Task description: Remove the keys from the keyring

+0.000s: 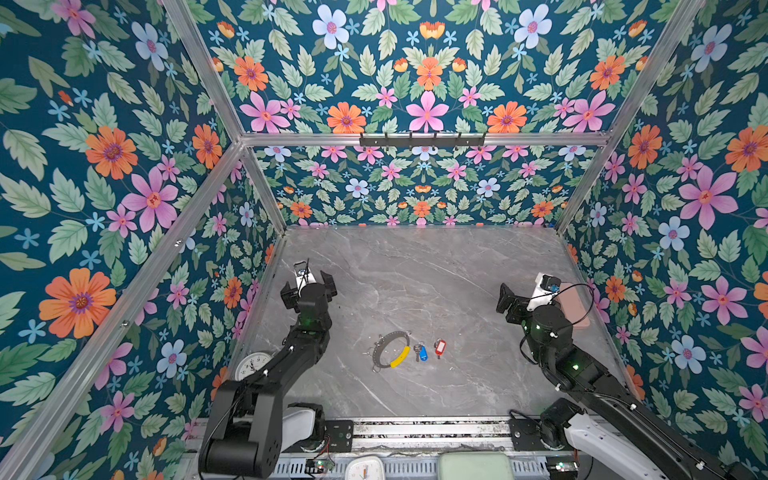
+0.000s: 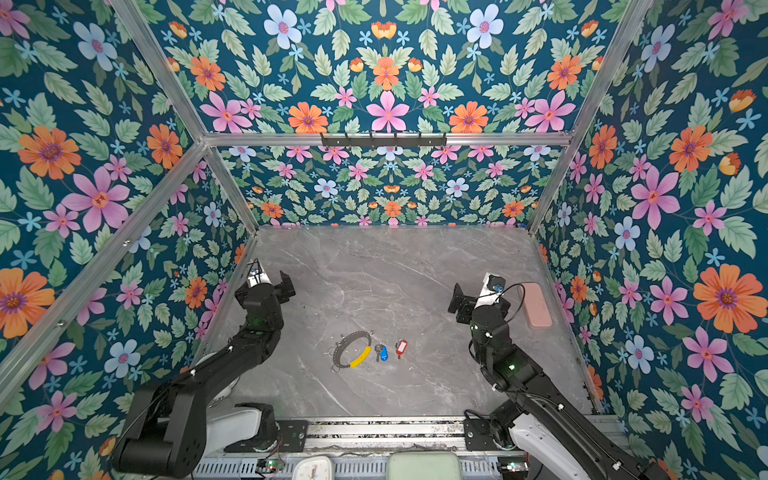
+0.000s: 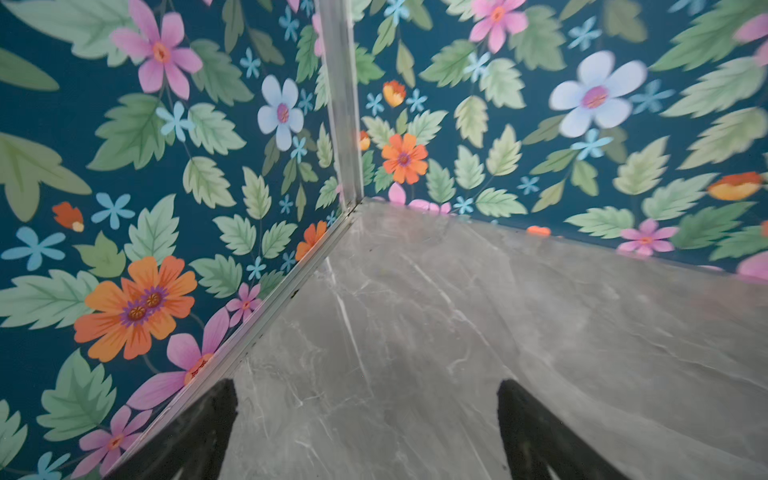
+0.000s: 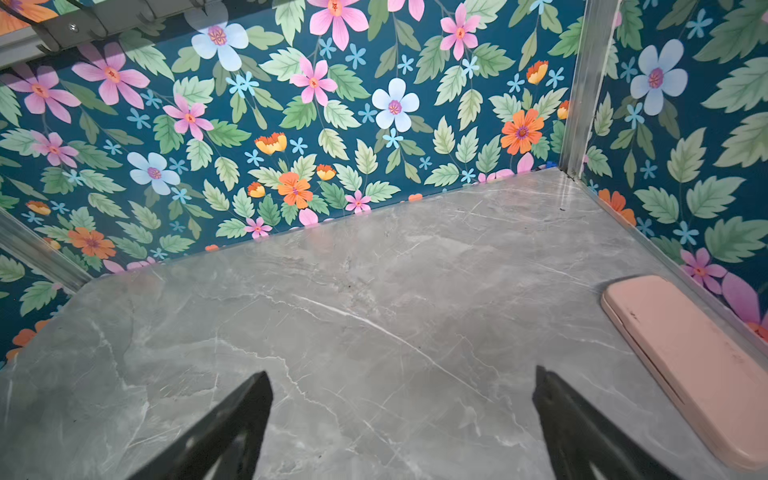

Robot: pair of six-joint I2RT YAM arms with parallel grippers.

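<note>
well, the keyring (image 1: 400, 357) lies on the bench (image 1: 415, 270), near the front. the blue key (image 1: 422, 353) sits just beside its yellow part, maybe touching; the red key (image 1: 440, 347) lies apart. farther back, the left pincer (image 3: 365, 386) and the right pincer (image 4: 403, 374) are wide open and hold nothing. best to check that the blue key is free, and not bump it.

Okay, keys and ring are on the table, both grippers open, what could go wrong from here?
1. The blue key lies close beside the ring, at its yellow part; it may still be hooked, I cannot tell.
2. The ring's small loops could be taken for keys.
3. The left arm hangs over the clock; a swing might knock it.
</note>
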